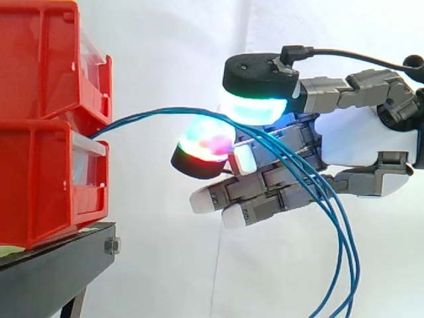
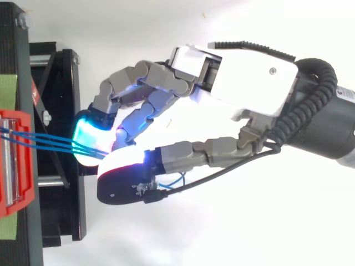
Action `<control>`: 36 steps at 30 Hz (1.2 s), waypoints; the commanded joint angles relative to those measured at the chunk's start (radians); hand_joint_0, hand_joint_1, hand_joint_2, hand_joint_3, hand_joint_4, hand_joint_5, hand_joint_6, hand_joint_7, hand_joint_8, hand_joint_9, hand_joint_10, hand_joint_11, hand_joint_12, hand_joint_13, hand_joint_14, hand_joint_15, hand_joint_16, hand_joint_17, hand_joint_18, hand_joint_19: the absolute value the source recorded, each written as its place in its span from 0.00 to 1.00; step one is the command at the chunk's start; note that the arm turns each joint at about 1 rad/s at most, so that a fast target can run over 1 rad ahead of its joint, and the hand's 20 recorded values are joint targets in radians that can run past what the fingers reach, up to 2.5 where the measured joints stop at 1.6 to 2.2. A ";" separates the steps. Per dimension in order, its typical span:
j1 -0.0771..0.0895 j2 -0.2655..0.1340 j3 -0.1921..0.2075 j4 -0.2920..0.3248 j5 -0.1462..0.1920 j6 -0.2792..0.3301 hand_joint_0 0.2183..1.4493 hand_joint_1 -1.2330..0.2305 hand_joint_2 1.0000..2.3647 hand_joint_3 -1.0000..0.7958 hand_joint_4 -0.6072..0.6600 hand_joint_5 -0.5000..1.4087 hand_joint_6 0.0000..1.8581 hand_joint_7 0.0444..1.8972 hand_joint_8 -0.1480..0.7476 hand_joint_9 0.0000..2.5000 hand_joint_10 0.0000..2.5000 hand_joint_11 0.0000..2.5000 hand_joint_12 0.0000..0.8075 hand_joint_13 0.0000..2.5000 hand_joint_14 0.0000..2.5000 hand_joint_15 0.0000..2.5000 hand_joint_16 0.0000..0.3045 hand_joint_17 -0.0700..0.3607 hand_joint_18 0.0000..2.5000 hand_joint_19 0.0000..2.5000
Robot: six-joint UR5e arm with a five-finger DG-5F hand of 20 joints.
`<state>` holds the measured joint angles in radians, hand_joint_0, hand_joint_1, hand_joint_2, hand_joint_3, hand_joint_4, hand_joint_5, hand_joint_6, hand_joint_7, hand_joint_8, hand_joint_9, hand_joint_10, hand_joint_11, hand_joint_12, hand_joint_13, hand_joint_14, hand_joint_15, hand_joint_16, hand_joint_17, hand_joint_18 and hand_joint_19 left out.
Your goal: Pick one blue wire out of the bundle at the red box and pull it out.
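White curtain behind; red bins (image 1: 46, 99) stacked on a black stand (image 1: 53, 265). Blue wires (image 1: 142, 114) run from the lower bin (image 1: 46, 185) into the hand (image 1: 351, 142) — glowing pads (image 1: 255, 109) pinched on them (one or several, can't tell). Risk: the whole bundle drags out together.

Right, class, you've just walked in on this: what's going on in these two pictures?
A robot hand is working at a bundle of blue wires that runs out of the red box on the black stand. Two glowing fingertips are closed on the wires partway along, beside the box. Past the hand the wires droop downwards. Whether it pinches one wire or several cannot be told. All the wires run into the box, so none is pulled out yet.
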<state>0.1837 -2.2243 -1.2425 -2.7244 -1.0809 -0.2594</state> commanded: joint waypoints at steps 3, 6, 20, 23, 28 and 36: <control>0.000 0.002 0.000 0.000 0.003 0.005 0.30 0.33 0.01 0.46 0.69 0.20 0.42 0.45 0.45 0.42 0.01 0.25 0.47 0.23 0.01 0.13 0.20 0.48 0.18 0.21; 0.002 0.000 0.000 -0.008 -0.002 0.005 0.30 0.37 0.01 0.46 0.70 0.22 0.37 0.52 0.46 0.43 0.01 0.23 0.48 0.23 0.01 0.13 0.21 0.49 0.18 0.21; 0.000 0.000 0.000 -0.009 -0.025 0.006 0.32 0.31 0.01 0.48 0.67 0.18 0.47 0.37 0.48 0.46 0.01 0.38 0.48 0.23 0.01 0.15 0.20 0.48 0.18 0.21; 0.000 0.000 0.000 -0.008 -0.027 0.006 0.32 0.30 0.01 0.48 0.66 0.18 0.47 0.38 0.48 0.46 0.01 0.37 0.48 0.23 0.01 0.15 0.20 0.48 0.18 0.21; -0.001 0.000 0.000 -0.008 -0.028 0.006 0.31 0.31 0.01 0.52 0.71 0.19 0.44 0.44 0.48 0.45 0.01 0.28 0.50 0.24 0.01 0.14 0.22 0.50 0.20 0.20; -0.004 0.000 0.000 -0.008 -0.044 0.006 0.35 0.42 0.06 0.55 0.85 0.23 0.30 0.63 0.48 0.47 0.01 0.23 0.50 0.25 0.01 0.14 0.22 0.51 0.21 0.21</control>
<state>0.1804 -2.2243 -1.2425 -2.7314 -1.1183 -0.2531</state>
